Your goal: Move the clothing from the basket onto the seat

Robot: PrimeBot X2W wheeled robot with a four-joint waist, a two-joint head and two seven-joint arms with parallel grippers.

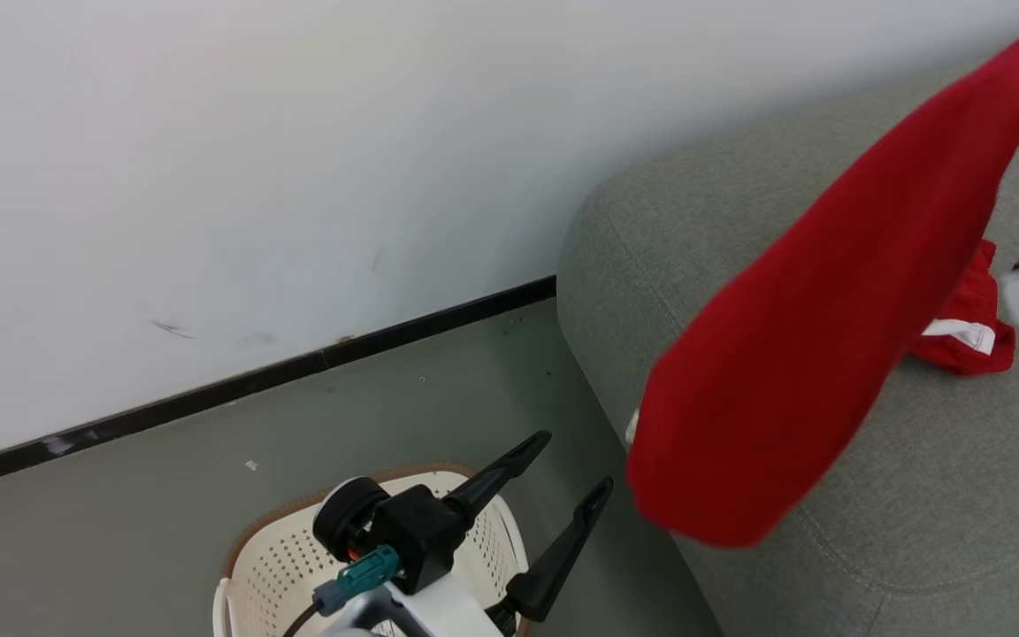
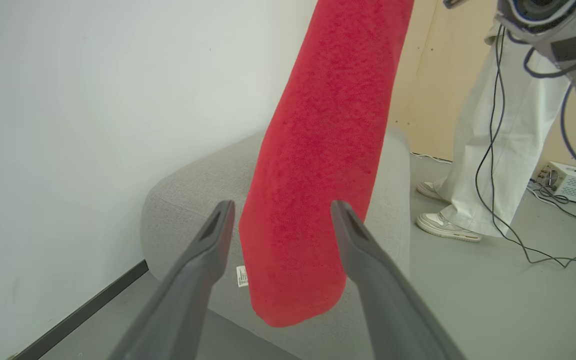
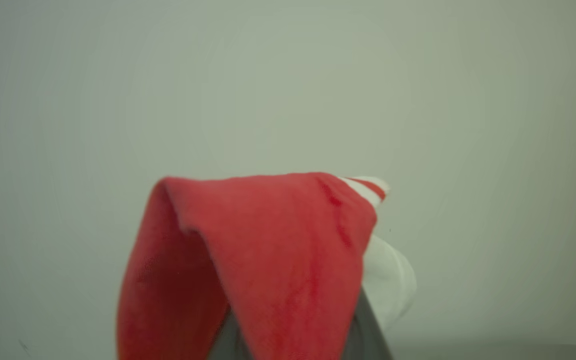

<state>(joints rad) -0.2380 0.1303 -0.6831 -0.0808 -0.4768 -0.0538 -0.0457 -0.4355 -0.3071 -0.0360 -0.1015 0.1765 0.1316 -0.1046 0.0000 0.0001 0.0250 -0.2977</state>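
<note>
A long red garment (image 1: 792, 354) hangs in the air over the corner of the grey seat (image 1: 695, 221), its lower end past the seat's edge. Its top is draped over my right gripper (image 3: 293, 342), which is shut on it; white striped trim (image 3: 368, 187) shows there. A second red piece with white trim (image 1: 961, 332) lies on the seat. My left gripper (image 1: 576, 460) stands open and holds nothing, above the cream basket (image 1: 253, 540). In the left wrist view the hanging garment (image 2: 318, 175) shows beyond that open left gripper (image 2: 282, 205), with the seat (image 2: 193, 200) behind it.
A white wall (image 1: 253, 177) with a black skirting (image 1: 297, 367) runs behind the basket and the seat. A person in white trousers (image 2: 488, 150) stands on the grey floor past the seat's far end, near trailing cables (image 2: 518, 235) and a white box (image 2: 575, 185).
</note>
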